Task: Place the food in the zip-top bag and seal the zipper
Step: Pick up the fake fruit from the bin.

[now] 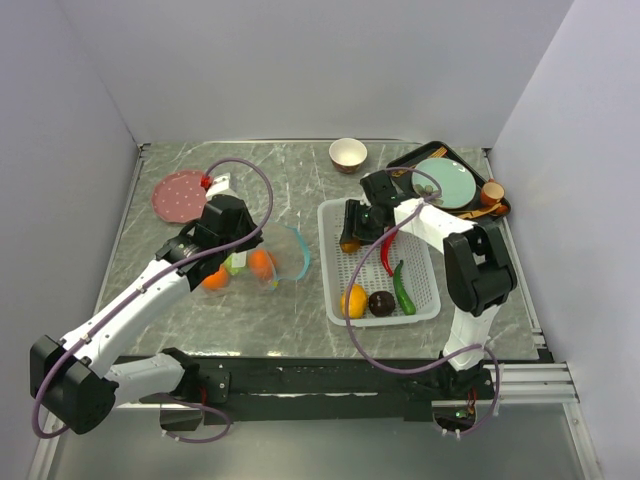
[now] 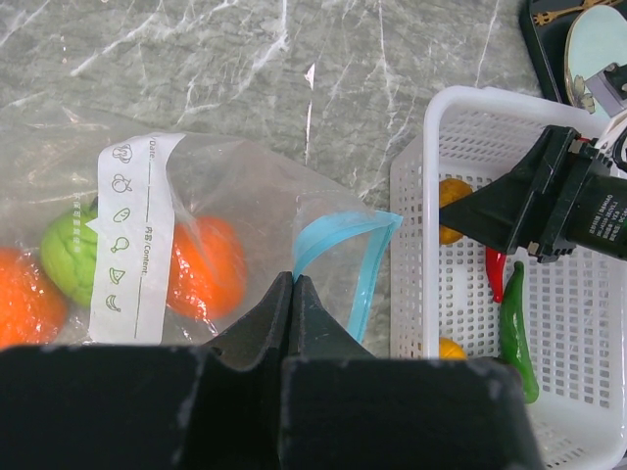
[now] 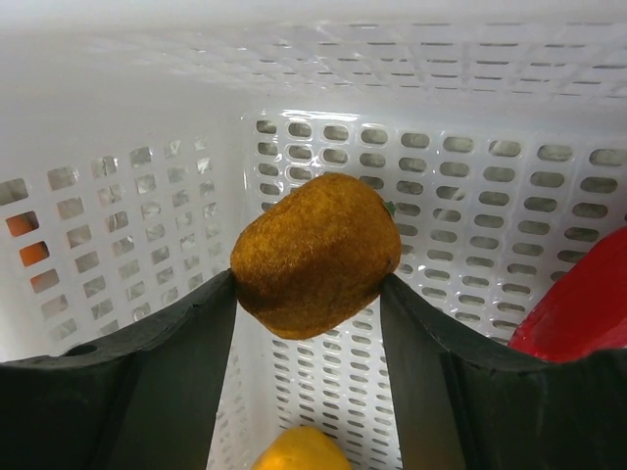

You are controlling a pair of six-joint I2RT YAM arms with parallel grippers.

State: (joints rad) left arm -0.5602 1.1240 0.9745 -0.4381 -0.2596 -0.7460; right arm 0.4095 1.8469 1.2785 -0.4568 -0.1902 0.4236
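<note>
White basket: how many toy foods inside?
5: brown kiwi in the right gripper at the far end, red chili and green pepper midway, yellow fruit and dark round fruit at the near end. Its arm may hide more.

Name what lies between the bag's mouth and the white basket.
Nothing but a strip of bare marble table between zipper and basket, clearest in the left wrist view.

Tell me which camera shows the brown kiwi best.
The right wrist view: the brown kiwi fills the centre, pinched by the right gripper inside the white basket. The top external view hides nearly all of it under that gripper; the left wrist view shows a good part of it, above and below the fingertip.
</note>
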